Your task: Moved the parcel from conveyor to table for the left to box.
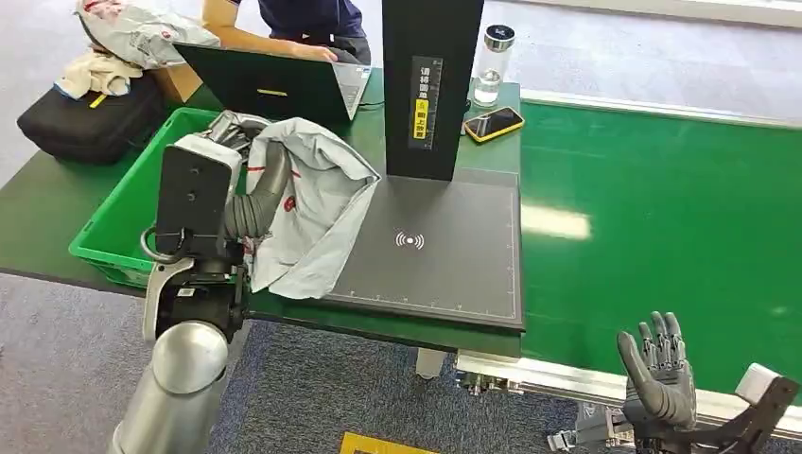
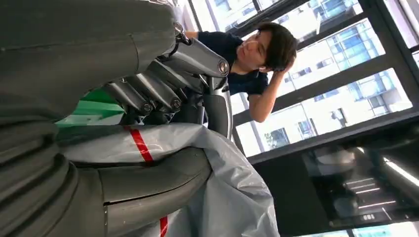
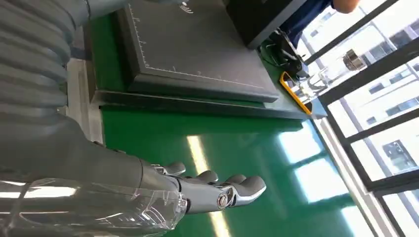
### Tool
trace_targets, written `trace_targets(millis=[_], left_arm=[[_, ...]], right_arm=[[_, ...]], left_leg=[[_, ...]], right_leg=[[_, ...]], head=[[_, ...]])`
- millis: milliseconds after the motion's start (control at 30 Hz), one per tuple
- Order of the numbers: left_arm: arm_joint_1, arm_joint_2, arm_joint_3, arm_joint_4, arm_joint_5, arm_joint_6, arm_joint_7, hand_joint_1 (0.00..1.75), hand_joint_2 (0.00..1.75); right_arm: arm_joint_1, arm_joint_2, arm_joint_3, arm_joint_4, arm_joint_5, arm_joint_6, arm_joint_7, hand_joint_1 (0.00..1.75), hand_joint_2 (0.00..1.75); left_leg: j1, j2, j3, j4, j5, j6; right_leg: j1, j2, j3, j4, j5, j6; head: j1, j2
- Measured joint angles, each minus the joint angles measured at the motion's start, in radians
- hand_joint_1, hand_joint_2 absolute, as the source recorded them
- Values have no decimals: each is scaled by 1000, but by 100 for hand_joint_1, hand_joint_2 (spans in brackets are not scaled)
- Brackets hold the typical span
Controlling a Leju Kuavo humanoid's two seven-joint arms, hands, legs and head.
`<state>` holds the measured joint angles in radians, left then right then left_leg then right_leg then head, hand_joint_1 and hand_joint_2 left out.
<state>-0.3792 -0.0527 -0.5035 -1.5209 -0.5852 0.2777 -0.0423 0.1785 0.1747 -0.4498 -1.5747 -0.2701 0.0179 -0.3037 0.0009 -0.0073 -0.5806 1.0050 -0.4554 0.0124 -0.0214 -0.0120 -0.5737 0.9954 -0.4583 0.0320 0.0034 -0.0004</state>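
Left hand (image 1: pixel 248 210) clamps the soft grey plastic parcel with red stripe (image 1: pixel 317 203), lifting it off the surface between black scanner pad (image 1: pixel 444 251) and green plastic crate (image 1: pixel 128 213), seemingly for boxing, while right hand (image 1: pixel 659 371) waits, fingers apart.

Left hand (image 1: pixel 253 203) raised, fingers clamped around grey material, right hand (image 1: pixel 659 371) low, upright, fingers apart

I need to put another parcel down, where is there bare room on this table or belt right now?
The green conveyor belt right of the scanner pad is bare, up to the right hand. The pad's right half is free too. The left is crowded: the left hand holds the grey parcel over the green bin.
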Motion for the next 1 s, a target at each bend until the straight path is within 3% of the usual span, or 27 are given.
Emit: trace_targets(millis=[467, 700, 1000], left_arm=[[-28, 8, 94, 23, 100, 30, -24, 175, 175], [-188, 21, 189, 134, 62, 8, 13, 175, 175], [-251, 32, 243, 214, 42, -2, 17, 175, 175]], right_arm=[[-2, 2, -6, 0, -9, -2, -2, 0, 175], [-14, 6, -6, 3, -8, 2, -2, 0, 175], [-28, 6, 0, 14, -8, 1, -3, 0, 175]], left_leg=[[0, 1, 0, 0, 0, 0], [0, 1, 0, 0, 1, 0], [0, 1, 0, 0, 1, 0]], right_leg=[[0, 0, 0, 0, 0, 0], [0, 1, 0, 1, 1, 0], [0, 1, 0, 0, 0, 0]], head=[[0, 0], [0, 0], [0, 0]])
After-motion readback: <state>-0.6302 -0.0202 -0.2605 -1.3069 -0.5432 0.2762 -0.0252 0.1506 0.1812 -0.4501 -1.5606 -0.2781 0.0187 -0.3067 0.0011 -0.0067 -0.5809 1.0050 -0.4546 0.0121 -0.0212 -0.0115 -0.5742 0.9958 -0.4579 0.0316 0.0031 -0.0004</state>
